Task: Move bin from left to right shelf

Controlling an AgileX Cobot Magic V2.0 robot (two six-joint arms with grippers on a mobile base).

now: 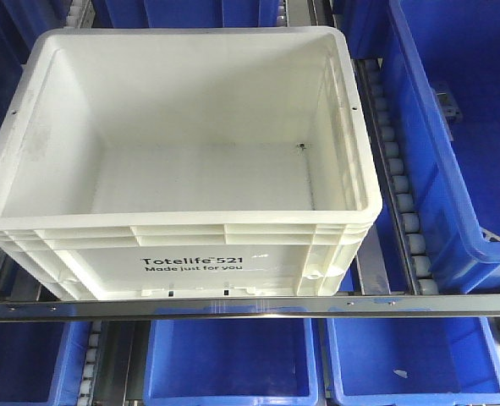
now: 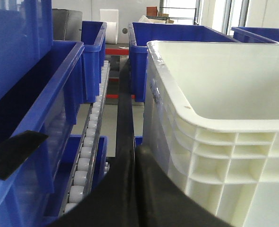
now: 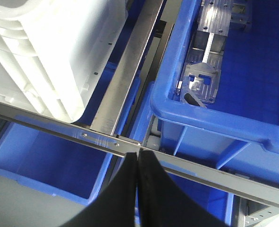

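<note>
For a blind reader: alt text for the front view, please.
An empty white bin printed "Totelife 521" sits on a roller shelf behind a metal rail. Blue bins surround it, beside and below.

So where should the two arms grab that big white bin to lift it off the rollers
Probably by the ribbed rim of the white bin, one gripper on each short side. The bin sits upright and open, far too wide for one gripper. The left gripper is already beside its left wall; the right gripper hangs off its right corner, over the metal rail.
</note>
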